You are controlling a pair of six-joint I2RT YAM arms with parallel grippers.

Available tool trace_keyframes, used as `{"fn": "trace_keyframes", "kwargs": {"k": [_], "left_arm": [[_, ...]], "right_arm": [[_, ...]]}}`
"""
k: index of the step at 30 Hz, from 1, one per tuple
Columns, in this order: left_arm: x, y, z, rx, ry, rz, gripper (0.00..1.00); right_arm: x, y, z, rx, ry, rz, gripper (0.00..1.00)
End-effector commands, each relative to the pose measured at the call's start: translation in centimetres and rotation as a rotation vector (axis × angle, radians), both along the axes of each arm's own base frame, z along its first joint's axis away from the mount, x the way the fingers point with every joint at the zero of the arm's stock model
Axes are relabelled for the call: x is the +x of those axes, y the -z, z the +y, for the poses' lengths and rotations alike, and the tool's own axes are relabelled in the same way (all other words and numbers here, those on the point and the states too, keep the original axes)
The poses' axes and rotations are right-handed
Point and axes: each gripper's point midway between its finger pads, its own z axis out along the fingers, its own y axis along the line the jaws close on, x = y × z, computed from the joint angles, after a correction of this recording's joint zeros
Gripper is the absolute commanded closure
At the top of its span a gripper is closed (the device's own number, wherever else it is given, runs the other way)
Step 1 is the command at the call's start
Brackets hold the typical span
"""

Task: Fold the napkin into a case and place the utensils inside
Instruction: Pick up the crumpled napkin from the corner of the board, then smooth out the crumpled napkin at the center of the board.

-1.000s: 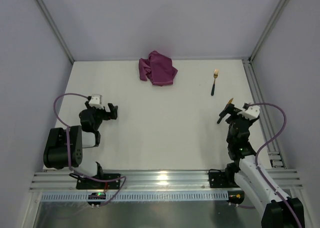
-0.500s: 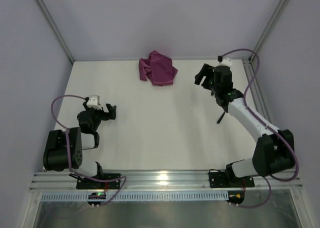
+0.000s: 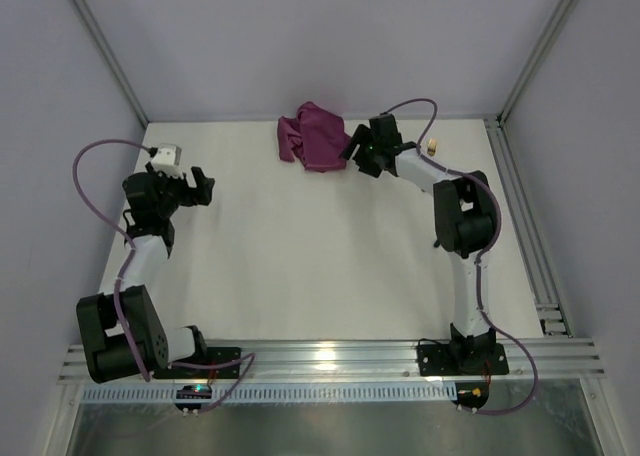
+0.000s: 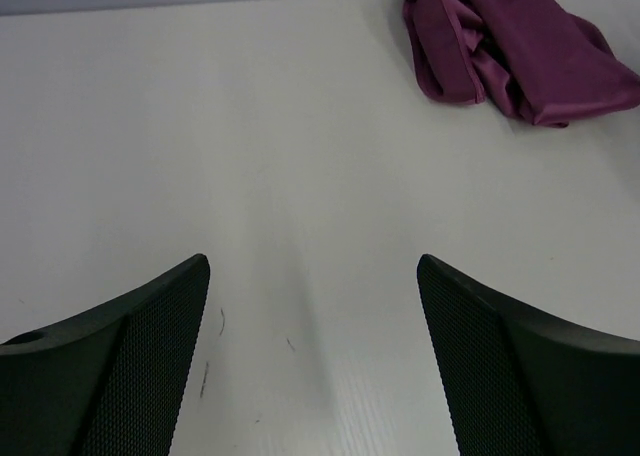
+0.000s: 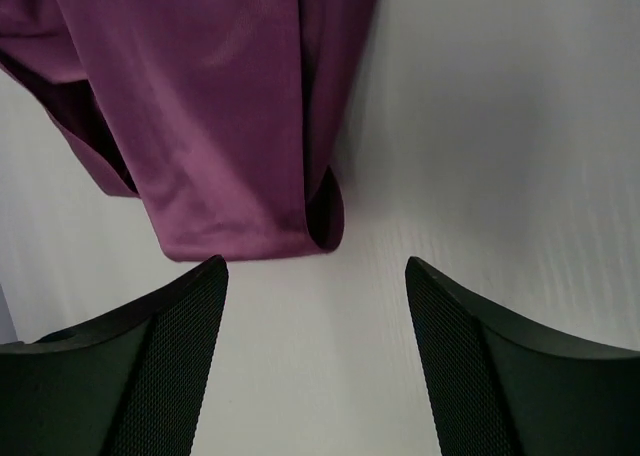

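Lying crumpled at the far middle of the tabletop, the napkin (image 3: pixel 316 137) is just left of the right tool (image 3: pixel 360 154), whose jaws stand apart and empty; the left tool (image 3: pixel 197 186), also apart, is well away; the right arm seems better placed for the first grasp.

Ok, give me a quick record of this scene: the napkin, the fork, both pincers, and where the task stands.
napkin: crumpled heap at the far edge of the table, not folded
fork: only its gold tip shows beside the right arm, the rest is hidden
left pincer: open, empty, over bare table, well apart from the napkin
right pincer: open, empty, just short of the napkin's edge
task stage: folding not begun, no case formed yet
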Motion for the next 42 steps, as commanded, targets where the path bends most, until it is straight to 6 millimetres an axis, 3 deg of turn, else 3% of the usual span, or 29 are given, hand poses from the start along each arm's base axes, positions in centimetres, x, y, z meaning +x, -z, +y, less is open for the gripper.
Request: {"fn": "trace_keyframes", "kwargs": {"k": [1, 3, 5, 7, 10, 11, 12, 14, 15, 17, 18, 20, 21, 22, 23, 24, 25, 27, 30, 31, 32, 33, 35, 36, 37, 38, 39, 42], "left_arm": [[-1.6, 3.3, -0.3, 0.016, 0.034, 0.236, 0.14], [-2.3, 3.5, -0.3, 0.026, 0.044, 0.283, 0.15], [-2.8, 3.5, -0.5, 0.03, 0.062, 0.295, 0.15], [-3.1, 3.1, -0.8, 0.034, 0.074, 0.279, 0.15], [-3.5, 2.5, -1.1, 0.032, 0.089, 0.26, 0.15], [-3.6, 2.4, -1.4, 0.029, 0.099, 0.259, 0.15], [-3.8, 2.2, -1.4, 0.024, 0.101, 0.264, 0.15], [-4.1, 1.5, -1.6, 0.024, 0.112, 0.257, 0.16], [-4.5, 1.5, -2.0, 0.014, 0.129, 0.275, 0.16], [-4.7, 0.2, -2.3, 0.013, 0.146, 0.269, 0.17], [-5.0, -0.3, -2.7, 0.005, 0.166, 0.276, 0.19], [-5.9, -0.5, -3.1, -0.017, 0.185, 0.333, 0.21], [-5.8, -1.9, -3.4, -0.021, 0.206, 0.316, 0.21], [-6.0, -2.3, -3.6, -0.023, 0.218, 0.326, 0.21], [-6.8, -2.3, -3.8, -0.025, 0.235, 0.357, 0.21], [-6.8, -3.6, -3.9, -0.017, 0.248, 0.34, 0.21], [-7.1, -4.1, -4.1, -0.014, 0.26, 0.336, 0.21], [-7.9, -4.7, -4.1, 0.002, 0.273, 0.346, 0.19], [-8.9, -6.0, -4.3, 0.043, 0.3, 0.33, 0.16], [-9.1, -6.4, -4.3, 0.055, 0.307, 0.322, 0.15], [-9.4, -6.5, -4.4, 0.061, 0.312, 0.321, 0.15], [-9.8, -6.5, -4.4, 0.076, 0.324, 0.323, 0.14], [-10.3, -6.3, -4.7, 0.081, 0.345, 0.327, 0.12], [-10.5, -5.9, -4.8, 0.083, 0.351, 0.336, 0.12], [-10.7, -5.4, -4.6, 0.092, 0.354, 0.35, 0.12], [-10.8, -4.7, -4.6, 0.095, 0.356, 0.368, 0.12], [-10.8, -4.2, -4.3, 0.103, 0.346, 0.385, 0.13], [-10.7, -2.1, -3.5, 0.123, 0.329, 0.446, 0.15]], "right_arm": [[2.7, -0.9, 2.0, 0.07, 0.021, 0.006, 0.25], [3.8, -0.7, 2.1, 0.069, 0.043, 0.01, 0.27], [4.4, 1.4, 1.9, 0.05, 0.067, 0.037, 0.32], [5.2, 1.1, 2.3, 0.057, 0.062, 0.021, 0.38], [5.6, 1.1, 2.8, 0.055, 0.035, 0.012, 0.73], [5.6, 0.0, 2.8, 0.058, 0.028, -0.007, 0.91], [5.6, -0.8, 2.8, 0.056, 0.02, -0.02, 0.96], [4.6, -2.3, 3.6, 0.036, -0.024, -0.048, 0.96], [4.0, -4.9, 3.8, 0.036, -0.042, -0.087, 0.96], [2.4, -8.1, 5.7, 0.019, -0.11, -0.153, 0.96], [1.4, -12.1, 6.4, 0.029, -0.136, -0.222, 0.96], [-1.0, -15.6, 8.7, 0.03, -0.2, -0.288, 0.96], [-2.0, -17.7, 9.5, 0.045, -0.22, -0.326, 0.96], [-3.5, -21.4, 10.0, 0.07, -0.24, -0.39, 0.96], [-5.2, -23.4, 11.6, 0.088, -0.28, -0.428, 0.96], [-6.3, -25.2, 12.3, 0.106, -0.299, -0.462, 0.96], [-7.8, -28.7, 12.4, 0.137, -0.313, -0.522, 0.96], [-10.5, -31.9, 13.8, 0.184, -0.361, -0.577, 0.96], [-13.8, -36.4, 13.5, 0.284, -0.382, -0.633, 0.96], [-14.2, -35.5, 13.4, 0.296, -0.381, -0.609, 0.96], [-15.4, -36.8, 12.4, 0.328, -0.372, -0.629, 0.96], [-15.6, -34.7, 12.4, 0.337, -0.364, -0.595, 0.96], [-16.5, -33.4, 12.0, 0.398, -0.335, -0.551, 0.96], [-17.1, -33.8, 11.5, 0.427, -0.319, -0.563, 0.96], [-16.7, -30.3, 11.0, 0.408, -0.273, -0.495, 0.96], [-16.5, -29.0, 10.7, 0.394, -0.247, -0.475, 0.96], [-16.2, -26.2, 10.2, 0.368, -0.217, -0.423, 0.96], [-14.7, -22.0, 9.2, 0.352, -0.151, -0.332, 0.96]]}}
